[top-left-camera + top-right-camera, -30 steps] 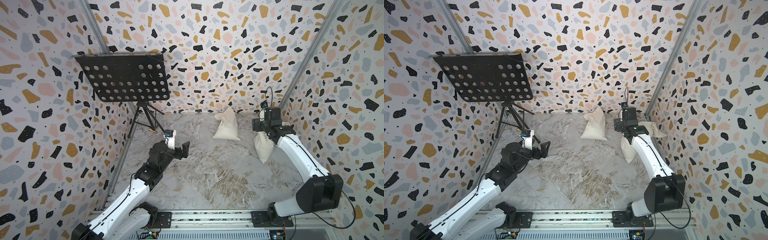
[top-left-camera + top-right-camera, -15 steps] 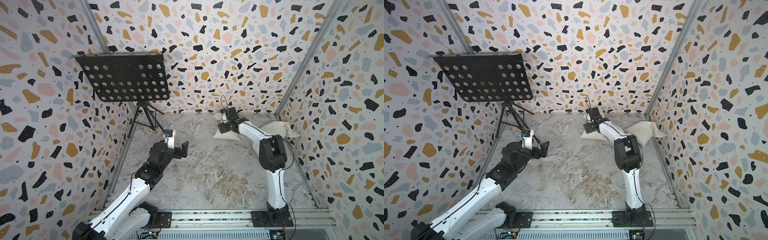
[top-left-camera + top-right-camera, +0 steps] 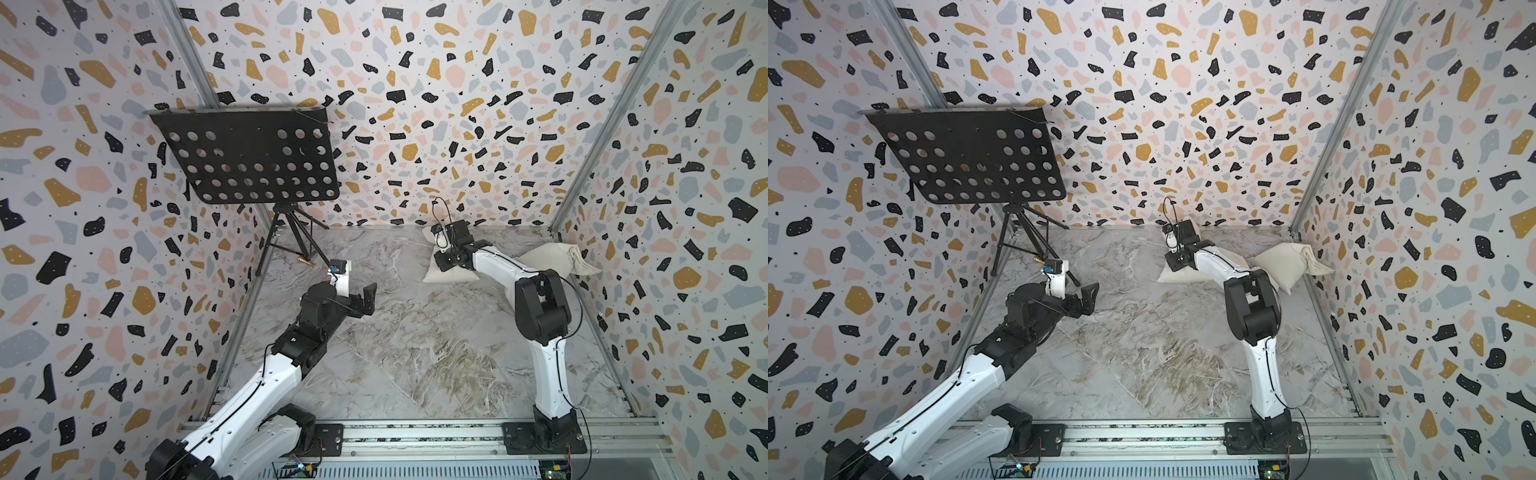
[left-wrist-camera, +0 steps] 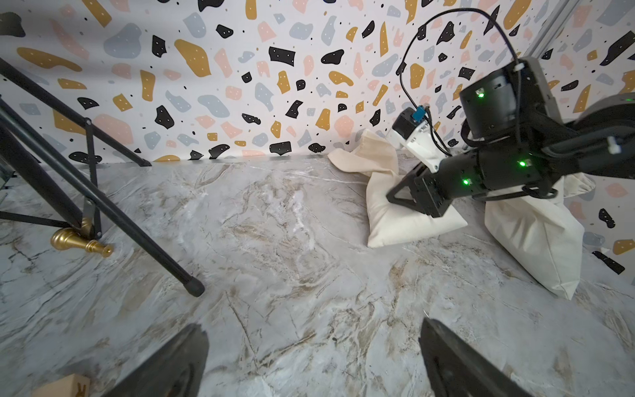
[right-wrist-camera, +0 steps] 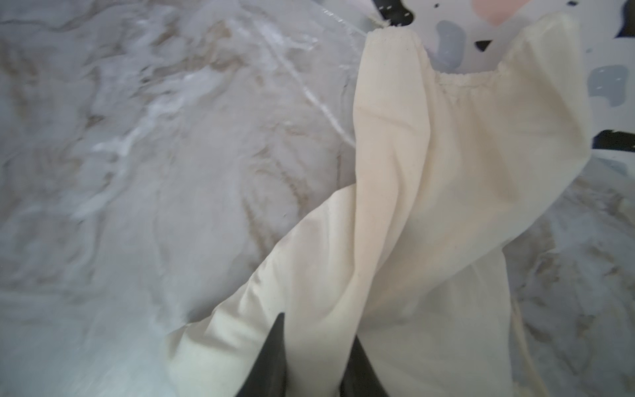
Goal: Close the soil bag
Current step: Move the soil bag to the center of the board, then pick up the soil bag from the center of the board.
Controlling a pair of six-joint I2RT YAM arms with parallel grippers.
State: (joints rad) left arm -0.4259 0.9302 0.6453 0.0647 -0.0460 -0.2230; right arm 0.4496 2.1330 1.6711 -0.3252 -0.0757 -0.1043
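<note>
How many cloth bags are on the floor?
2. The soil bag by the back wall, in the right gripper; a beige sack against the right wall. Others may be hidden.

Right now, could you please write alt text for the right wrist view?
The right gripper pinches a fold of the cream soil bag, whose gathered drawstring hem lies toward the terrazzo wall. Blurred marble floor fills the rest.
</note>
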